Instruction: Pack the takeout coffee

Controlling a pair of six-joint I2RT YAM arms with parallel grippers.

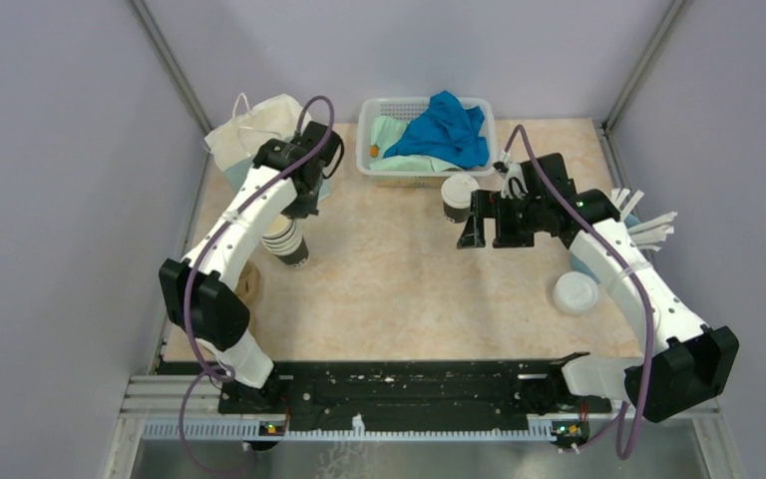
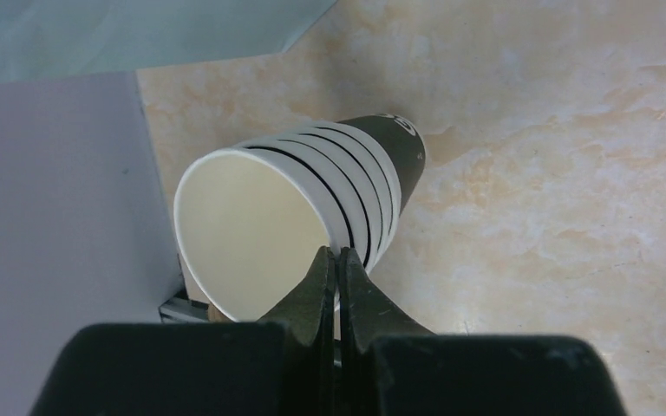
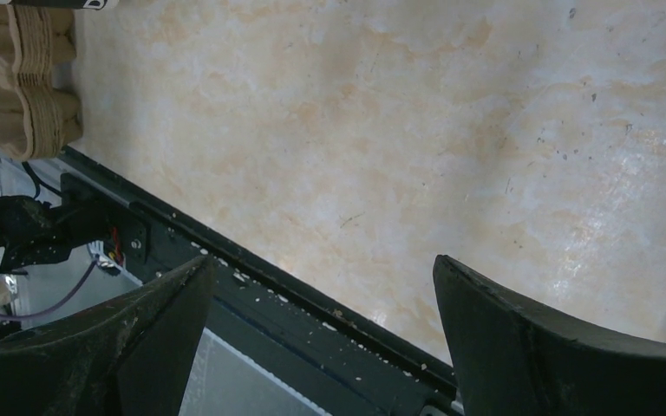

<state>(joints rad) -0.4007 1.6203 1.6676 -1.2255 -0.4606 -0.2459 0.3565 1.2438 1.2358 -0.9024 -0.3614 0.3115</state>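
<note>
My left gripper point(image 1: 299, 212) point(image 2: 336, 256) is shut on the rim of an open, lidless coffee cup point(image 1: 288, 246) point(image 2: 373, 178), one finger inside and one outside. The cup is the top one of a stack of nested dark cups with white rims and a cream inside, and it tilts over the table at the left. Another coffee cup point(image 1: 458, 197), with its white lid on, stands in front of the basket. My right gripper point(image 1: 475, 226) point(image 3: 325, 270) is open and empty, just right of that cup. A loose white lid point(image 1: 575, 293) lies on the table at the right.
A brown pulp cup tray point(image 1: 250, 280) point(image 3: 33, 87) lies at the left edge, partly under my left arm. A white basket point(image 1: 364, 140) with blue cloth stands at the back. A white bag point(image 1: 249, 128) sits back left. A light blue cup of white sticks point(image 1: 648, 226) stands behind my right arm.
</note>
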